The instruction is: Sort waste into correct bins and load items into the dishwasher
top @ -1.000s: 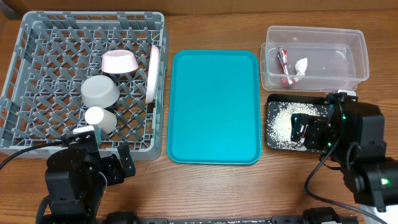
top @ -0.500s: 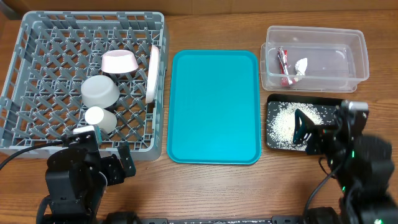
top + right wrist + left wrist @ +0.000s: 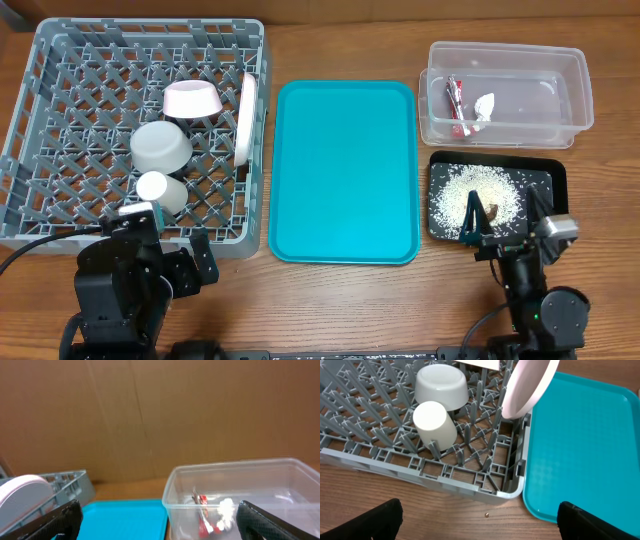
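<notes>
As right gripper (image 3: 160, 522) has turned above black tray (image 3: 543, 180), brown lump (image 3: 492, 210) now lies on rice (image 3: 463, 196); gripper spread wide, empty; left gripper (image 3: 480, 520) same; sorting and loading look done.

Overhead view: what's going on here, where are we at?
The left gripper and right gripper are both open and holding nothing. The plate, pink bowl, grey bowl and cup are in the dish rack. The candy wrapper and white scrap lie in the clear tub. The rice and brown lump are on the black tray. Sorting looks done.
</notes>
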{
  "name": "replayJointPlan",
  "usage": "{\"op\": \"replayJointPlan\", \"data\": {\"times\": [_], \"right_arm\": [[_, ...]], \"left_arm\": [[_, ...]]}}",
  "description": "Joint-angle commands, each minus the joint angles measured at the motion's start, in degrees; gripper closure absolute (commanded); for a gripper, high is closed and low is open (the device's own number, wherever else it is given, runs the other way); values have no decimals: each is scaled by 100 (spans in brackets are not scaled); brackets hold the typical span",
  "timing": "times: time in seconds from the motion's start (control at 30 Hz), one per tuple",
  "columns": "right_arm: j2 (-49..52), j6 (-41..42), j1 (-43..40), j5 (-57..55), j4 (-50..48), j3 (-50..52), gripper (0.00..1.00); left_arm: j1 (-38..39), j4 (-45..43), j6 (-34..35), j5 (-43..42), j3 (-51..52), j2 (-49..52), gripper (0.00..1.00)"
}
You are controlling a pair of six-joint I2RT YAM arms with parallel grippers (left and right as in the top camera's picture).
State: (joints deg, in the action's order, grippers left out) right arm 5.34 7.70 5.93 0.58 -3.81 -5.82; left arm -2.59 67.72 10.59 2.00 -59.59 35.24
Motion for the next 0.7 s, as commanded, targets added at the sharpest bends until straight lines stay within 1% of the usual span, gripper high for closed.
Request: {"op": "replayJointPlan", "data": {"times": [0.0, 0.07, 0.13, 0.27, 0.67], "right_arm": [[-258, -33, -125, -52, -223, 372, 0], [-409, -37, -234, -57, -173, 553, 0], [-527, -98, -317, -15, 291, 535, 0], [-522, -214, -413, 116, 890, 535, 0], [-518, -197, -409, 116, 852, 535, 0]], "left_arm": [[37, -20, 15, 52, -15, -39, 0], [37, -20, 15, 52, -15, -39, 0], [37, -17, 15, 52, -15, -39, 0], [37, -20, 15, 52, -15, -39, 0], [37, -20, 15, 52, -15, -39, 0]]}}
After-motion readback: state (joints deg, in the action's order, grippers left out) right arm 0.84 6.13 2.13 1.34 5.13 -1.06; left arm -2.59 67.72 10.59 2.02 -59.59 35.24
